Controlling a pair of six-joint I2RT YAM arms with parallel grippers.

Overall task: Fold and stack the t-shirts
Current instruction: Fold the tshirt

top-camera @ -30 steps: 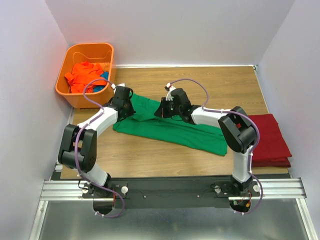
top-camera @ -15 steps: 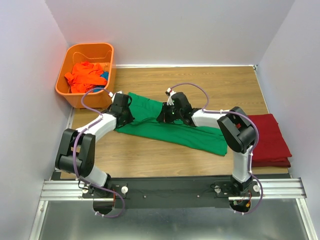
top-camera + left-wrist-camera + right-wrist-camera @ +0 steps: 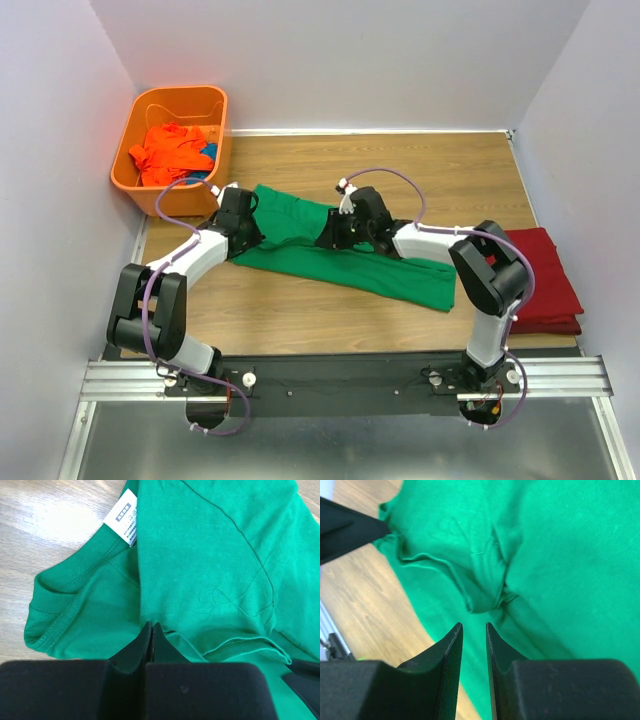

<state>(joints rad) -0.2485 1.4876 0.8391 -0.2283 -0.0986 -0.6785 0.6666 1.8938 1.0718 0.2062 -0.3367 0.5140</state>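
- Right now my left fingers (image 3: 150,628) are clenched tight on a pinch of the green t-shirt (image 3: 210,555), just below its neckline.
- From the left wrist view a crease runs up toward 12 o'clock from that pinch, and the collar curves round at 9 o'clock.
- A white label (image 3: 124,522) sticks out of the neck at 11 o'clock, lying partly on the bare wood.
- My right fingers (image 3: 457,632) stand slightly parted, released, with nothing between them; they hover over a bunched fold of green cloth at 12 o'clock.
- Seen from above, the green t-shirt (image 3: 345,258) lies spread on the worktop (image 3: 420,170), long and slanted from 10 o'clock down to 4 o'clock.
- My left fingers (image 3: 243,215) sit at its 10 o'clock end and my right fingers (image 3: 330,233) over its middle.
- The dark red t-shirt (image 3: 540,280) lies folded flat at 3 o'clock, near the green one's lower end and against the worktop's right edge.
- An orange basket (image 3: 135,130) stands at 10 o'clock, off the worktop's far left corner.
- The orange t-shirt (image 3: 165,150) lies crumpled inside it, with a bit of blue cloth (image 3: 208,151) beside it.
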